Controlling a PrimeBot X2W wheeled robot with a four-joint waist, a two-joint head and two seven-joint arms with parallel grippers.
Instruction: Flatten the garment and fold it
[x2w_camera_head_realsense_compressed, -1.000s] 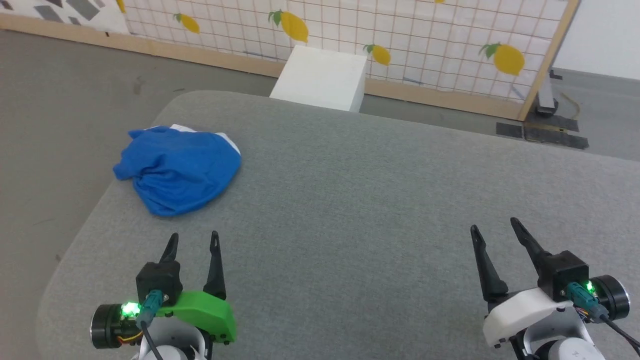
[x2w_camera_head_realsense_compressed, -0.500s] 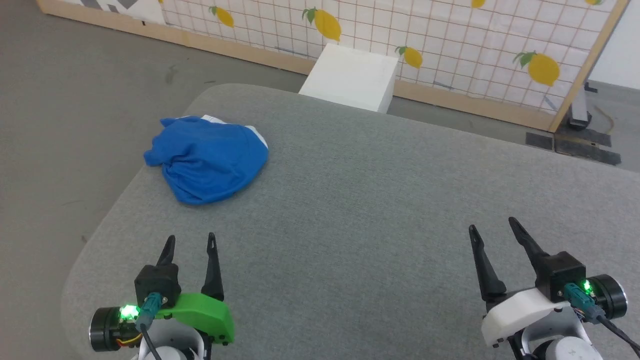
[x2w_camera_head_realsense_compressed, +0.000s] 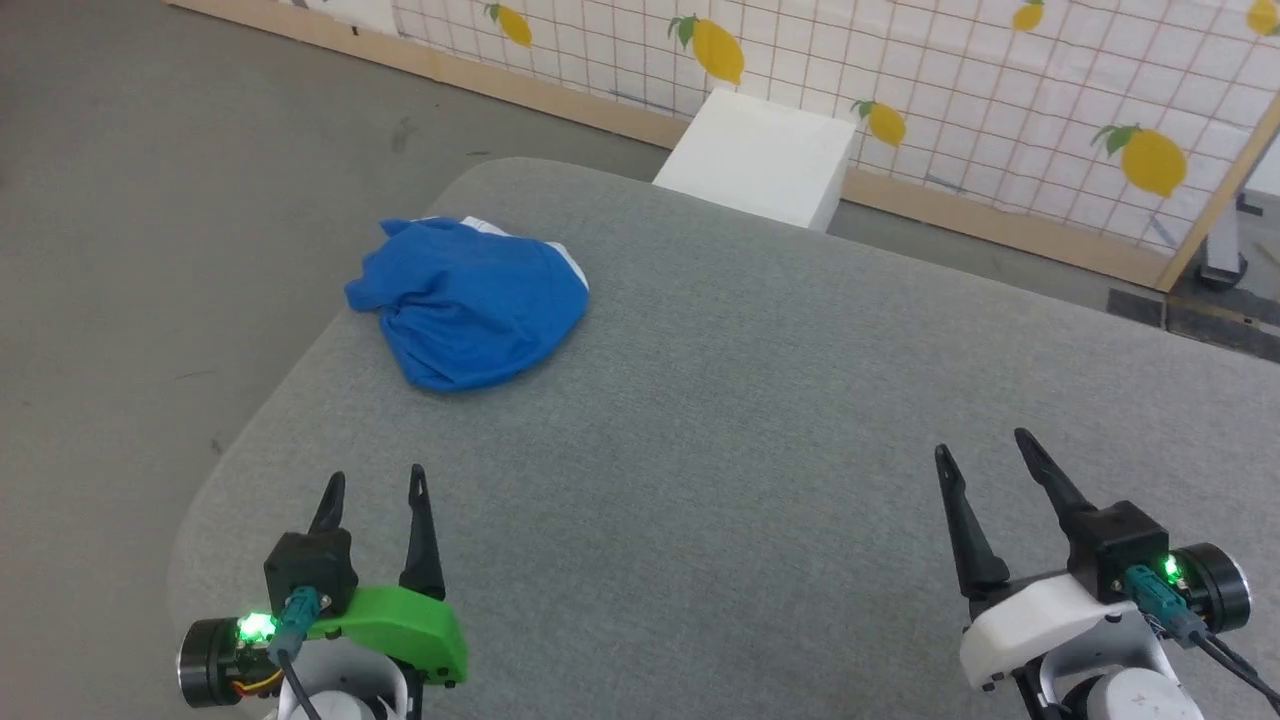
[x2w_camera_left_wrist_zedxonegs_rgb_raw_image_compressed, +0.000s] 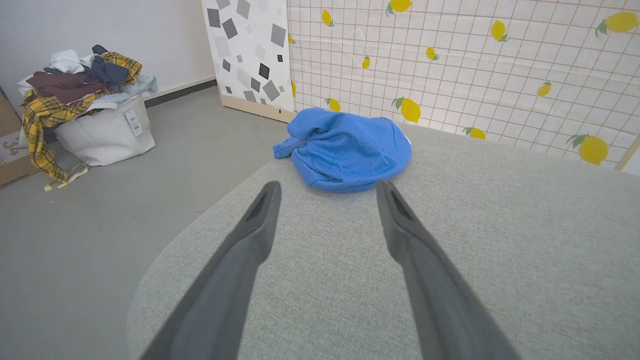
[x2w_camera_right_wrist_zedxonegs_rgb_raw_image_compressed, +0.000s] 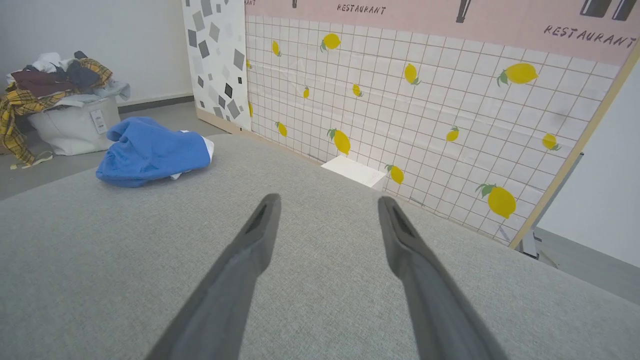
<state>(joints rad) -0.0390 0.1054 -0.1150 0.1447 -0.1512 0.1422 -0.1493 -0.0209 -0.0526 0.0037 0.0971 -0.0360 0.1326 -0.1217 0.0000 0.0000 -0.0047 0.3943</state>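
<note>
A: Two grippers, head view?
B: Left gripper (x2w_camera_head_realsense_compressed: 376, 474) and right gripper (x2w_camera_head_realsense_compressed: 980, 444) spread wide, empty; garment (x2w_camera_head_realsense_compressed: 470, 305) crumpled at the table's (x2w_camera_head_realsense_compressed: 700, 420) far left corner.
A: Wrist views?
B: Left: garment ahead of fingers (x2w_camera_left_wrist_zedxonegs_rgb_raw_image_compressed: 240, 260), apart. Right: garment far left.

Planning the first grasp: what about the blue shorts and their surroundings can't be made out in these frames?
- Garment: a bunched heap in head and wrist views; its own folds hide the waistband and leg openings.
- White stripe: head view, a sliver at the far edge; the rest is tucked under blue fabric.
- Bag label: left wrist view, too small to read.
- White box: head view, base hidden behind the table.
</note>
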